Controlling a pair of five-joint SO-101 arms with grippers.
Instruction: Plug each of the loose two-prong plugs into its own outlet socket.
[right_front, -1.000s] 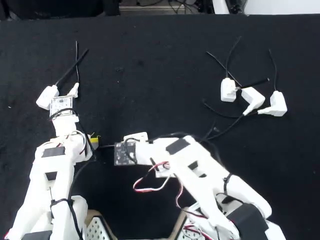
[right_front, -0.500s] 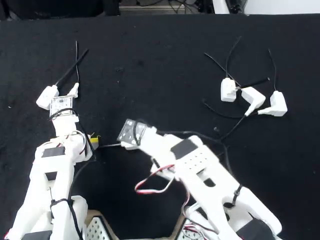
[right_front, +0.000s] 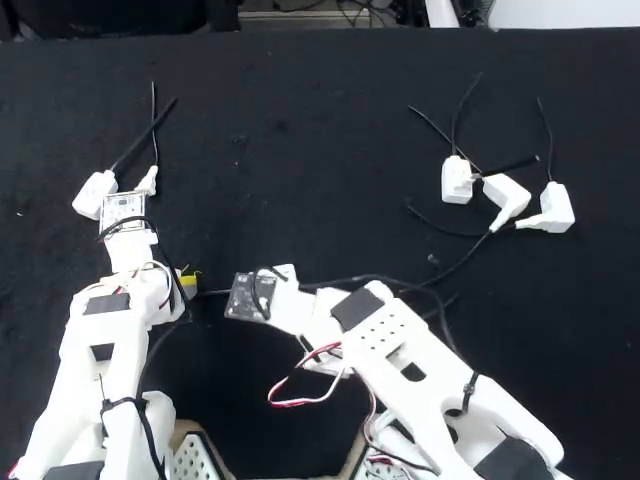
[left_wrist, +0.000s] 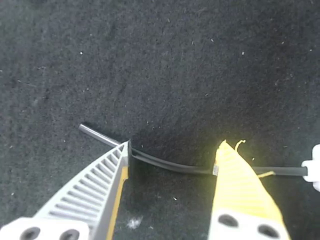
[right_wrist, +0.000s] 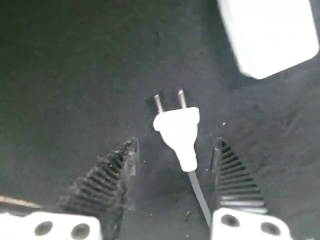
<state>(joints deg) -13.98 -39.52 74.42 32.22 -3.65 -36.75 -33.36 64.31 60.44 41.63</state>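
Far left of the black table (right_front: 300, 120): pair of white connector bodies (right_front: 96, 190), close together, thin black cords running off toward the far edge. Just near of them, the left arm (right_front: 110, 330), wrist pointing far.

Left gripper (left_wrist: 172, 145) is down at the table, fingers apart and gripping nothing. Grey ribbed finger (left_wrist: 107, 167) on one side, yellow finger (left_wrist: 235, 175) on the other. A black cord (left_wrist: 165, 164) lies across the gap. One end lies loose just past the grey tip; contact w/ that tip unclear. The other end passes behind the yellow finger to a white bit at frame edge, can't tell what.

Centre, near side: right arm (right_front: 400, 350) reaches left across the table, wrist close beside the left arm. Right gripper (right_wrist: 175, 142) is part open, clamped on nothing. Plug (right_wrist: 176, 125) lies flat between the two fingers, touching neither. Long axis approx in line w/ the fingers. Both prongs point away from the gripper base, with a white block (right_wrist: 270, 35) off to one side, unidentified. Plug's cord trails back toward the base, passing close by one finger.

Right wrist view gives the prongs + heading. In the high view the arm's wrist sits over that spot, so left/right heading can't be read; that view gives the arm layout + far pieces.

Far right: trio of white connector bodies (right_front: 505, 195) in a rough row, well apart from both arms, black cords fanning off.
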